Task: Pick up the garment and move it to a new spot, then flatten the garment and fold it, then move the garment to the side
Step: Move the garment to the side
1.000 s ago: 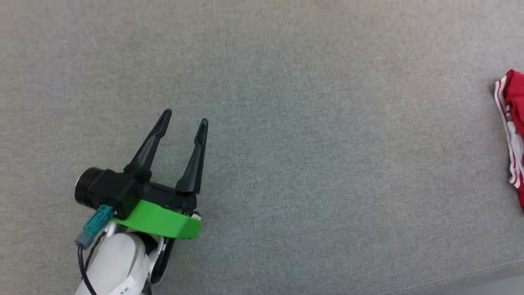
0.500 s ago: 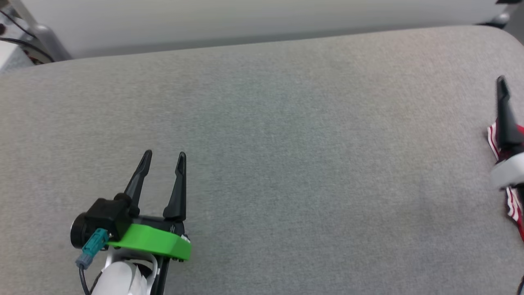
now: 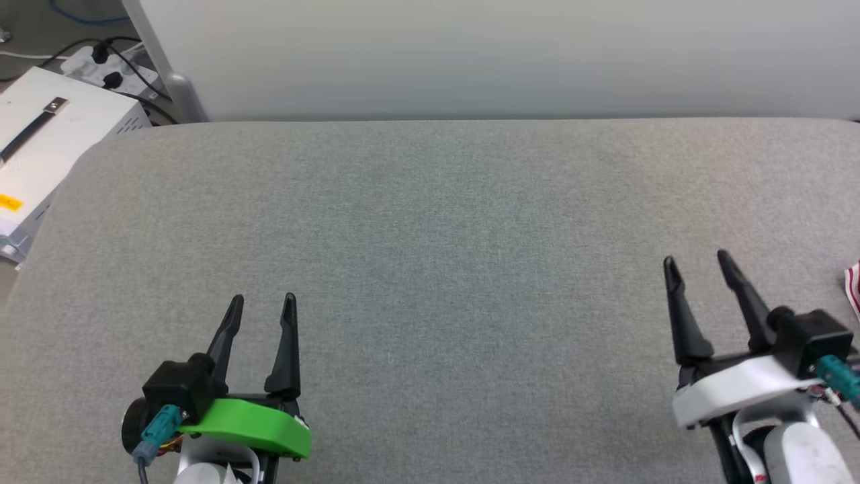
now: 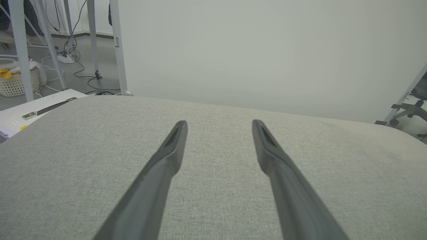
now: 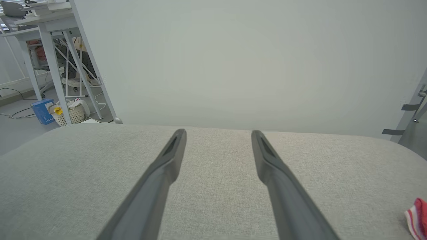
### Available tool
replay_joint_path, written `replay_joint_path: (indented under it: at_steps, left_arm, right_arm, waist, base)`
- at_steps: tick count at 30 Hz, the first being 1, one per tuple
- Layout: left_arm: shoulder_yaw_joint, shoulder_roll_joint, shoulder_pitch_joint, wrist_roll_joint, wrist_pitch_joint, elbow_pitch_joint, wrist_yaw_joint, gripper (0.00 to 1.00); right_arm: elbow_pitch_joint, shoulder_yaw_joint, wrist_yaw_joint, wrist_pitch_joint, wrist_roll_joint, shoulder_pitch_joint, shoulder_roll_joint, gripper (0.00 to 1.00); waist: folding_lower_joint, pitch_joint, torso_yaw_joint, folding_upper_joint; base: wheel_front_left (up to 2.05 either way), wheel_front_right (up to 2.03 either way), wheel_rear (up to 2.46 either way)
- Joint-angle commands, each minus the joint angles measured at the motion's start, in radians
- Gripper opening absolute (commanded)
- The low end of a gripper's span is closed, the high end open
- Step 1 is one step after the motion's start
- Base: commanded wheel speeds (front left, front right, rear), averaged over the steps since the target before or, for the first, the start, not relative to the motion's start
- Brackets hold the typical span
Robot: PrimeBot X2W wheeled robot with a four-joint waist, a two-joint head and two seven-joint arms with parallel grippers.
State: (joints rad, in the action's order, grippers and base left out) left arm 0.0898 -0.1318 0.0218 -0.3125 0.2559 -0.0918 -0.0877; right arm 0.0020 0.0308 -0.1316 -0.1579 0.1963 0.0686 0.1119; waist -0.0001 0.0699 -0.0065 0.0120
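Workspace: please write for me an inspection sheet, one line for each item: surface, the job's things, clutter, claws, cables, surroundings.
Surface: grey fabric cushion, smooth.
Job's things: garment, a red-and-white striped edge at the head view's right border, lying on the cushion to the right of the right claw and apart from it.
Clutter: nothing seen.
Claws: left claw open, holding nothing; right claw open, holding nothing.
Cables: black cables at a power strip on the floor, far left.
Surroundings: pale wall behind the cushion; white box at left; basket and blue box on the floor.
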Motion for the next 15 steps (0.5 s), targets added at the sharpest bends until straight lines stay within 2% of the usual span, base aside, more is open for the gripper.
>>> replay_joint_path:
  at_steps: [1, 15]
  left_arm:
    - [-0.005, 0.010, -0.013, 0.016, 0.006, -0.010, -0.009, 1.00]
    - [-0.037, 0.044, -0.029, 0.076, 0.006, -0.042, -0.035, 1.00]
  right_arm:
    - [0.015, 0.005, 0.001, -0.016, -0.014, -0.019, -0.005, 1.00]
    - [0.092, -0.019, 0.001, -0.077, -0.032, -0.035, -0.056, 1.00]
  waist:
    - [0.0001, -0.012, 0.013, -0.0120]
    - [0.0001, -0.023, 0.006, -0.0120]
  base:
    - [0.00, 0.00, 0.00]
    - [0.00, 0.00, 0.00]
